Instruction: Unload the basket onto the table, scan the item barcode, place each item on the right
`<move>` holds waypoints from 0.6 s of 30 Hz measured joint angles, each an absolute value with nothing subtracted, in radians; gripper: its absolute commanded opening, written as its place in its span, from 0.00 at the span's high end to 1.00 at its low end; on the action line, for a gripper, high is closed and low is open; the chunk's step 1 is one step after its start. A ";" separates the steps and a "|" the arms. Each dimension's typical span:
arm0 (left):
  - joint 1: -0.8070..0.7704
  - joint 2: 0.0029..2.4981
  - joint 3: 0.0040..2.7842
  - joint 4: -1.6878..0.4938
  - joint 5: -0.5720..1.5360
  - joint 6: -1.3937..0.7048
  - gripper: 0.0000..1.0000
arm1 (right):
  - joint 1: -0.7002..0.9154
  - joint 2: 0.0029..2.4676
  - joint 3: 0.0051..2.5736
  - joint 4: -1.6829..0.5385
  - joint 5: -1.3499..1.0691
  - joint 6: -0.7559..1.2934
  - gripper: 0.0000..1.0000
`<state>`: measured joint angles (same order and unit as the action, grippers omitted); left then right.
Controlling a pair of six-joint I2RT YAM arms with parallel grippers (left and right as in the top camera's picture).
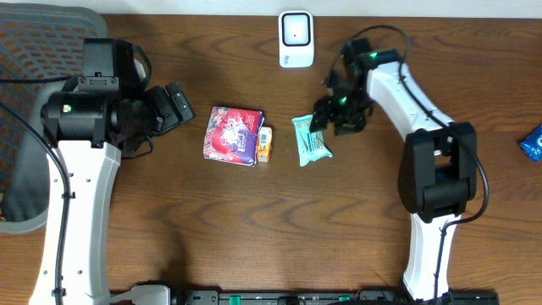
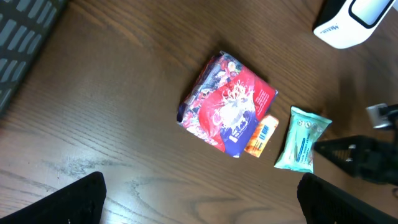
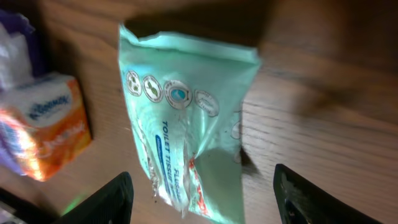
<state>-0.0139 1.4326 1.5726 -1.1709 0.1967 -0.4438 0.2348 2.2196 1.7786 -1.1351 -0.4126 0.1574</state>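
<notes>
Item 1, right gripper [image 3: 205, 190]: your jaws stood apart, holding nothing.
Item 2, toilet tissue pack [image 3: 186, 112]: flat on the table [image 3: 323, 124], directly beneath and between them; probably best gripped across its narrow width, barcode left uncovered.
Item 3, scanner [image 1: 296, 38]: farther from the hand, well apart.

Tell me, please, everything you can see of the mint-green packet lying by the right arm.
The mint-green packet is a soft, crinkled plastic pouch, sealed at its ends, printed with round icons and blue lettering reading "toilet tissue". It lies flat on the wooden table, apart from the orange tissue pack beside it. The open right tool straddles it, no finger visibly touching.
</notes>
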 measured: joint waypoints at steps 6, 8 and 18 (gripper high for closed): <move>-0.014 1.433 1.573 -1.171 0.197 -0.444 0.02 | 0.247 2.219 1.638 -1.026 -0.440 0.200 0.51; -0.014 1.433 1.573 -1.171 0.197 -0.444 0.02 | 0.245 2.201 1.596 -0.978 -0.465 0.210 0.77; -0.014 1.433 1.573 -1.171 0.197 -0.444 0.02 | 0.251 2.183 1.542 -0.863 -0.577 0.273 0.99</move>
